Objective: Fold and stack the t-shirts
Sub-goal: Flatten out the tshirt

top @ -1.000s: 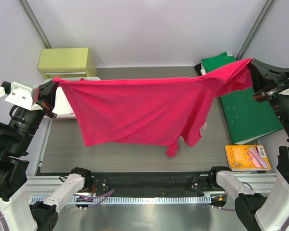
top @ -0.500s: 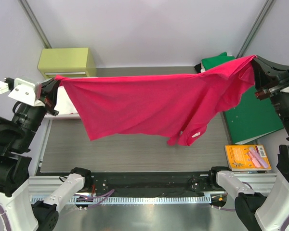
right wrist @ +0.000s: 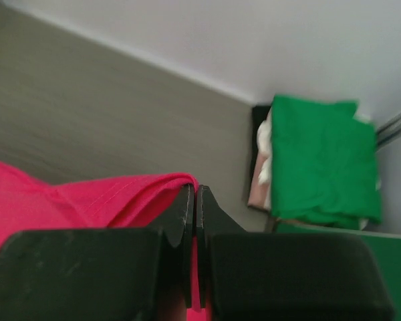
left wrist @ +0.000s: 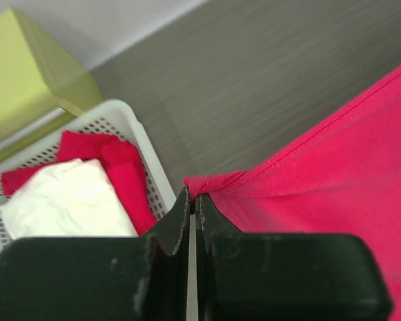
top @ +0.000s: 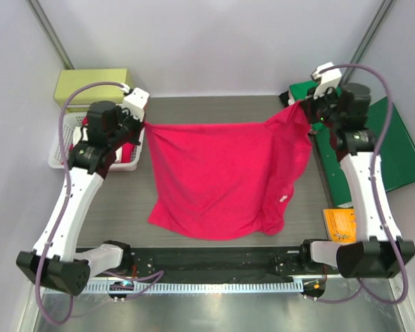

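Pinkish-red t-shirt [top: 221, 176]: spread over the bench [top: 207, 111], far corners raised, body draping down toward the near edge. Left claw [top: 144, 125]: pinched tight on the shirt's left corner. Right claw [top: 306, 106]: pinched tight on the right corner. Green t-shirt [right wrist: 321, 160]: folded, far right, beside dark-green folder [top: 401, 149]. White basket [top: 61, 151]: far left.

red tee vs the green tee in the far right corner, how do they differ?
The red tee is spread open, pinched at two corners by the left gripper and right gripper; the green tee is folded, untouched. Red is stretched between them; green sits atop a paler garment. Both are soft cloth.
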{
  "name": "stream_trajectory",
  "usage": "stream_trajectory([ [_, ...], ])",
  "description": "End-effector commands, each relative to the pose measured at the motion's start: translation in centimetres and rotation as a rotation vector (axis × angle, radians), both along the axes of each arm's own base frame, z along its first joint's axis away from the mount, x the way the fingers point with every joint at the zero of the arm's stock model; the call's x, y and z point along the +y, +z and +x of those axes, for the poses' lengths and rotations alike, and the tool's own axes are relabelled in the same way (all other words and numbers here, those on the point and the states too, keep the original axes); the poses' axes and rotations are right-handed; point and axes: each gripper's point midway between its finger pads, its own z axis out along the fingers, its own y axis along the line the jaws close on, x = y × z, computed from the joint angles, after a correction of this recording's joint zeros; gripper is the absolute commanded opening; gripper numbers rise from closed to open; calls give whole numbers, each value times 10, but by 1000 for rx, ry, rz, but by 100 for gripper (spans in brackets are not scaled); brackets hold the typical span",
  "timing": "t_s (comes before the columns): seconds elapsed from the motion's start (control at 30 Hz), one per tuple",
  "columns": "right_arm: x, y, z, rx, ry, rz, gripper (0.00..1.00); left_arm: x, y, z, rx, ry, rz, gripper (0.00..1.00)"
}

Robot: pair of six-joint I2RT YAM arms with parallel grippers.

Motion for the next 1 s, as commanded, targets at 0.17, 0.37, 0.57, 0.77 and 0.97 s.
stream_trajectory([
  [0.17,-15,-121,68,115,-45,-64,1,-19,-63,56,48,-26,-26,0],
  [0.37,-8,-163,112,171,-52,-56,1,-25,-129,94,168,-8,5,0],
  [0.57,6,-185,141,183,-69,-59,1,-30,-162,120,240,3,-4,0],
  [0.77,16,-172,102,162,-50,-35,1,-29,-136,93,198,-15,-40,0],
  [0.97,16,-64,5,-26,-33,5,1,-14,-51,18,-3,-38,-67,0],
])
